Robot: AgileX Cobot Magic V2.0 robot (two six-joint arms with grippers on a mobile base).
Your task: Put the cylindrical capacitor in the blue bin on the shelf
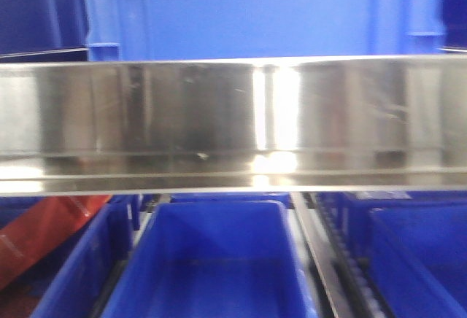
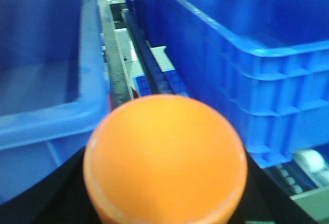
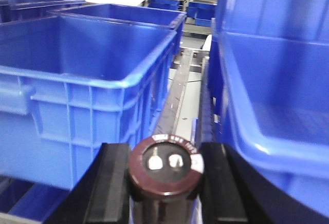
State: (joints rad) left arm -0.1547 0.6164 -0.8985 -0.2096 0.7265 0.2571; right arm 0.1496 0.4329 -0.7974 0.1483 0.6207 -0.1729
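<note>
In the right wrist view the cylindrical capacitor (image 3: 165, 163), dark brown with two metal terminals on its flat end, sits between the black fingers (image 3: 112, 183) of my right gripper (image 3: 165, 170), which is shut on it. It hangs over the gap between two blue bins, one on the left (image 3: 87, 77) and one on the right (image 3: 267, 147). The shelf shows in the front view as a shiny steel rail (image 1: 182, 114) with a blue bin (image 1: 219, 207) below it. My left gripper (image 2: 164, 183) is shut on a round orange object (image 2: 164, 152) that fills the lower view.
A steel track (image 3: 180, 90) runs between the bins under the capacitor. Blue bins stand left (image 2: 46, 126) and right (image 2: 267, 54) of the left gripper, with white rollers (image 2: 310, 161) at lower right. A red strip (image 1: 44, 230) shows at lower left; more blue bins (image 1: 241, 12) sit above the rail.
</note>
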